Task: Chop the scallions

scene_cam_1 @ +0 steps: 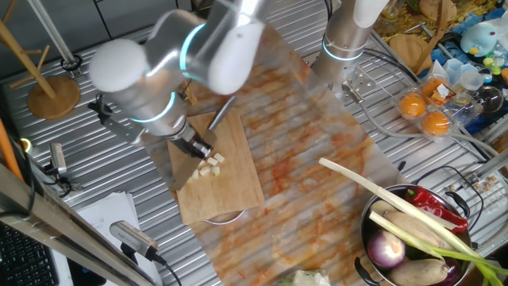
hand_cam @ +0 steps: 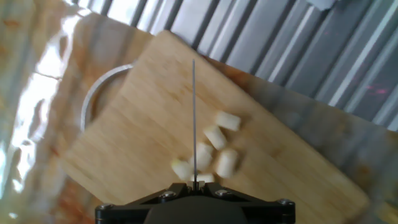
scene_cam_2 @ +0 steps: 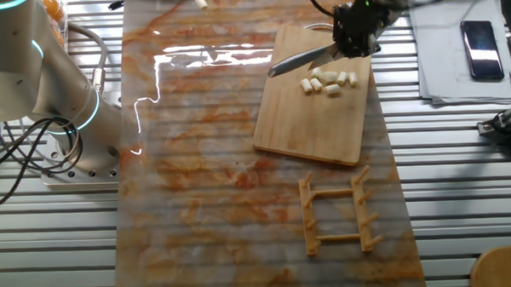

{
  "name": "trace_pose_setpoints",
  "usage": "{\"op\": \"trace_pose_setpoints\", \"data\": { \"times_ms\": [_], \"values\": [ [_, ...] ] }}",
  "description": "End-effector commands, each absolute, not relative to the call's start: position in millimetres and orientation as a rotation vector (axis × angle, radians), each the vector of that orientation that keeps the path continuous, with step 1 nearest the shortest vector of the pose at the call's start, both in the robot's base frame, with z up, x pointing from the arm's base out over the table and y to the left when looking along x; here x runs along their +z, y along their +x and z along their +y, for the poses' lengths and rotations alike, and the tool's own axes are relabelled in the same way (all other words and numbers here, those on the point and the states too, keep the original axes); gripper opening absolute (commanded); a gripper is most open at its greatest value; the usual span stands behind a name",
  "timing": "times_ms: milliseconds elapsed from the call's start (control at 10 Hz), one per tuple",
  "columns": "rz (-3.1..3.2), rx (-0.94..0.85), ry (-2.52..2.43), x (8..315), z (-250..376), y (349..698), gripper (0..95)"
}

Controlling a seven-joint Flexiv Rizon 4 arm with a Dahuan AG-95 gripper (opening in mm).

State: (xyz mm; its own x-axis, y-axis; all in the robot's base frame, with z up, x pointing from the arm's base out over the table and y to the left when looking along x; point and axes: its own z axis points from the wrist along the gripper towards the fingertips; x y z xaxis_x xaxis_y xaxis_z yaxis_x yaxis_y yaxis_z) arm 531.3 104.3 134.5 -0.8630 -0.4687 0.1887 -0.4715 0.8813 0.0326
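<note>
While the hand (scene_cam_2: pixel 356 33) grips a knife (scene_cam_2: pixel 302 59), the scallions (scene_cam_2: pixel 330 81) lie cut into short chunks on the cutting board (scene_cam_2: pixel 310 120).

Closed on the knife's handle, the hand holds the blade out over the board, just above the pale pieces clustered near the board's far end. No whole stalk shows there, so the chopping looks nearly or fully done. Beyond, a wooden rack (scene_cam_2: pixel 336 215) rests on the worktop (scene_cam_2: pixel 196 163).
</note>
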Motion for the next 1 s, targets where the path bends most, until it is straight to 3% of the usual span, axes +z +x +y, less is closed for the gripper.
{"op": "trace_pose_setpoints", "data": {
  "times_ms": [100,700,1000],
  "values": [
    [-2.952,0.152,0.533,149.6,87.9,529.1,0.0],
    [-3.083,0.041,0.368,150.7,87.6,527.8,0.0],
    [-3.112,0.045,0.314,176.3,62.3,500.4,0.0]
  ]
}}
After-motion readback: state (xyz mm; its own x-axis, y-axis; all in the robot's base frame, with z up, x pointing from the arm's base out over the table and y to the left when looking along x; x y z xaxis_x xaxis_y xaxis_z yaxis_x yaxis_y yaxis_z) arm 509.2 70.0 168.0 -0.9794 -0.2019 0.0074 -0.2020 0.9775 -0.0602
